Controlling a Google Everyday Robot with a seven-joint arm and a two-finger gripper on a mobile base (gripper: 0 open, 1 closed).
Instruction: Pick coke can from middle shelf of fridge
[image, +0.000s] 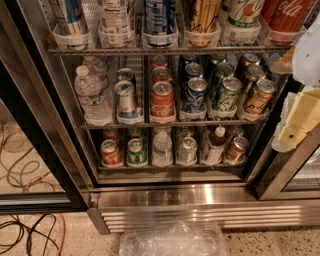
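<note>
The fridge (165, 197) stands open in front of me, with a steel vented base. On the middle shelf (175, 123), a wire rack with clear lane trays, the coke can (162, 99) stands at the front of its lane, red with white script, with more red cans behind it. A silver-blue can (125, 98) is to its left and a blue Pepsi can (196, 94) to its right. My gripper (295, 117), white and pale yellow, is at the right edge of the view, outside the shelf and well to the right of the coke can.
A big water bottle (91, 98) stands at the shelf's left; green (227, 93) and brown (260, 96) cans at the right. Tall cans fill the upper rack (160, 50), small cans and bottles the lower rack (165, 165). A clear plastic bag (172, 241) and cables (30, 235) lie on the floor.
</note>
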